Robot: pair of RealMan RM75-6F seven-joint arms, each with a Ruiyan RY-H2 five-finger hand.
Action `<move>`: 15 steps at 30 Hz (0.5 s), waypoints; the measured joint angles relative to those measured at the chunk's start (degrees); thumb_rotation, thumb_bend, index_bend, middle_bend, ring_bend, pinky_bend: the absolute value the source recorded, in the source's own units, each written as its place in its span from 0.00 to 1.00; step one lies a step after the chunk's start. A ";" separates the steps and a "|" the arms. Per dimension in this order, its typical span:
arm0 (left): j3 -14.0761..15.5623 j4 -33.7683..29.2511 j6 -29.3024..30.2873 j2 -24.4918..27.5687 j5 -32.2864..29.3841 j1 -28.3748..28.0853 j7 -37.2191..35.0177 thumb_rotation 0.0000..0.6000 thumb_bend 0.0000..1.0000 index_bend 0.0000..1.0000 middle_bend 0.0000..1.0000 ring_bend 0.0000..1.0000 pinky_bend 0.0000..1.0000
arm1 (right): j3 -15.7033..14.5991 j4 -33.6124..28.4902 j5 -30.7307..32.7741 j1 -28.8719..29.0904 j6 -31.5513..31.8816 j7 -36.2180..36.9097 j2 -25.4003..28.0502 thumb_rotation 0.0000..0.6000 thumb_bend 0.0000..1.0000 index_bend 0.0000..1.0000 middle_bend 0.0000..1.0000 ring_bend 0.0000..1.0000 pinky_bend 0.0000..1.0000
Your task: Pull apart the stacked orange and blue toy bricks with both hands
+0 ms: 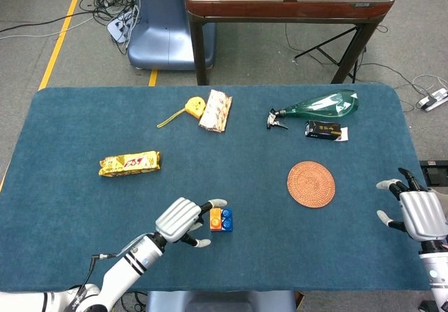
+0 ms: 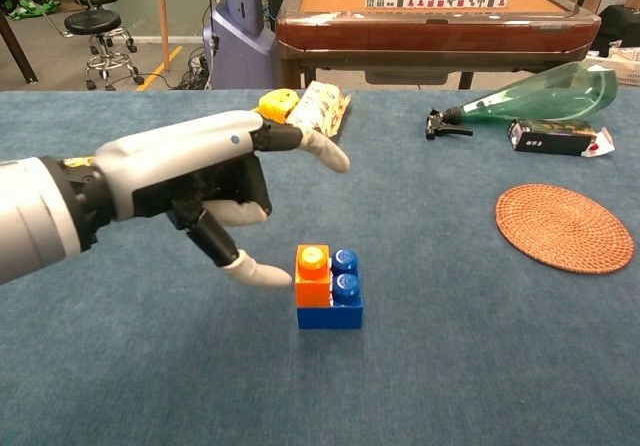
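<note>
Nowhere legible writing — left hand [image 2: 190, 191] open beside orange brick [image 2: 312, 276].

The orange brick [image 2: 312, 275] is sitting upright, still stacked on the left half of the wider blue brick [image 2: 338, 309], whose two round studs are showing beside it, lying at six o'clock on the worktop [image 1: 245, 158].

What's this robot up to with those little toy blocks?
It is about to pull apart an orange brick stacked on a blue brick in the middle of the table. Its left hand is right beside the orange brick, fingers apart, gripping nothing yet. Its right hand waits open at the table's far right edge, well away from the bricks.
</note>
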 measured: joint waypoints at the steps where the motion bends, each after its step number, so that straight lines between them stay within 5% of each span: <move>1: -0.14 0.29 -0.04 -0.59 -0.45 -0.29 0.20 1.00 0.02 0.22 1.00 0.95 1.00 | -0.01 0.04 0.01 0.05 -0.07 -0.01 -0.03 1.00 0.18 0.38 0.38 0.37 0.46; 15: -0.76 5.94 -1.61 -6.12 -7.71 -5.02 5.85 1.00 0.02 0.21 1.00 0.94 1.00 | -0.01 0.48 0.41 0.02 -0.17 0.61 0.20 1.00 0.18 0.38 0.38 0.37 0.46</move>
